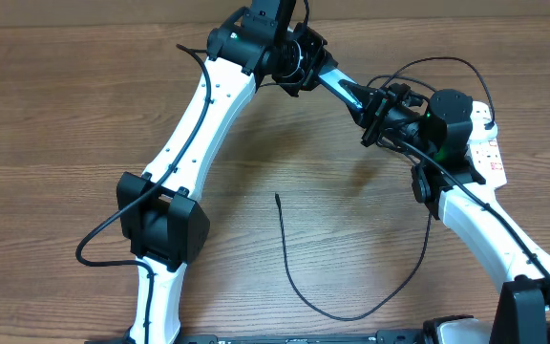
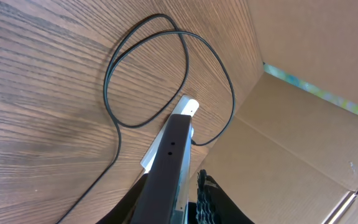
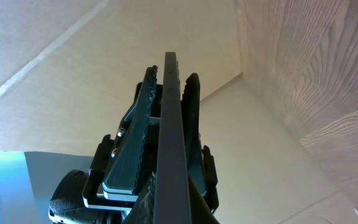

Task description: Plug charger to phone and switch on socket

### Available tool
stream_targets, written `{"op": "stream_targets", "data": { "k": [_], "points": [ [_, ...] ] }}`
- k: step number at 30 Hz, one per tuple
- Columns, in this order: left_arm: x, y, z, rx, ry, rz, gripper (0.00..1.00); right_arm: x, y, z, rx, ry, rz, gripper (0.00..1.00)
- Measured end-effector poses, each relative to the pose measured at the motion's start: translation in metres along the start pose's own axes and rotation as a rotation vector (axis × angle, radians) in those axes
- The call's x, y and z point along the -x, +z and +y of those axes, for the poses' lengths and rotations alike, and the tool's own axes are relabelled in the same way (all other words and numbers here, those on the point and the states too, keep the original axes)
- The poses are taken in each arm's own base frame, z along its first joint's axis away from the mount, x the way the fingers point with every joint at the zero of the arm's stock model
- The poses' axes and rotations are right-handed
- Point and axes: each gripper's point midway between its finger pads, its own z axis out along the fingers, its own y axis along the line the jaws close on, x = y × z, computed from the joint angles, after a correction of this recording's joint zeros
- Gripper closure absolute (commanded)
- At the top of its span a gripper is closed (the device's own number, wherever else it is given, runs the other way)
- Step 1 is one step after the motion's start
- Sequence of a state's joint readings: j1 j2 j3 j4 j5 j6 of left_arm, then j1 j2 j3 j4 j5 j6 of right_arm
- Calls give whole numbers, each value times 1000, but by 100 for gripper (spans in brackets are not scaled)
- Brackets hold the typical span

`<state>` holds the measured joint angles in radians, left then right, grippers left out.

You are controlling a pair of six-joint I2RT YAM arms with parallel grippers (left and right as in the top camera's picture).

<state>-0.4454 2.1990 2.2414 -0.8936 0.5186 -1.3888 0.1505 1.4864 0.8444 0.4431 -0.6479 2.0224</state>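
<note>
The phone (image 1: 342, 88) hangs in the air at the back centre, seen edge-on with a sliver of blue screen, between my two grippers. My left gripper (image 1: 315, 72) is part open around its left end; in the left wrist view the dark slab of the phone (image 2: 169, 155) rises between the left gripper's (image 2: 178, 177) fingers. My right gripper (image 1: 372, 113) is shut on its right end, and the phone (image 3: 169, 137) stands clamped in the right gripper (image 3: 171, 73). The charger (image 1: 294, 277) lies loose on the table, its tip (image 1: 277, 196) untouched. The socket (image 1: 490, 153) lies at the right, partly under my right arm.
A cardboard wall (image 2: 303, 143) closes the back of the table. Loops of thin black cable (image 2: 114, 118) lie on the wood. My left arm's own cable (image 1: 94, 248) droops at the front left.
</note>
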Motion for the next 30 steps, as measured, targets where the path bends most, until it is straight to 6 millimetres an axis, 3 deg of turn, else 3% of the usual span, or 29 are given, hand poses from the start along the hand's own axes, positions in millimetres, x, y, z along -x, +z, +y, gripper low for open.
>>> {"op": "stream_targets", "data": {
  "k": [23, 26, 30],
  "points": [
    [2, 0, 4, 16, 1, -15, 85, 1, 2, -1, 0, -2, 6, 96],
    [2, 0, 3, 13, 4, -15, 95, 1, 2, 0, 3, -3, 4, 96],
    [2, 0, 2, 10, 7, -13, 96, 1, 2, 0, 3, -3, 3, 96]
  ]
}}
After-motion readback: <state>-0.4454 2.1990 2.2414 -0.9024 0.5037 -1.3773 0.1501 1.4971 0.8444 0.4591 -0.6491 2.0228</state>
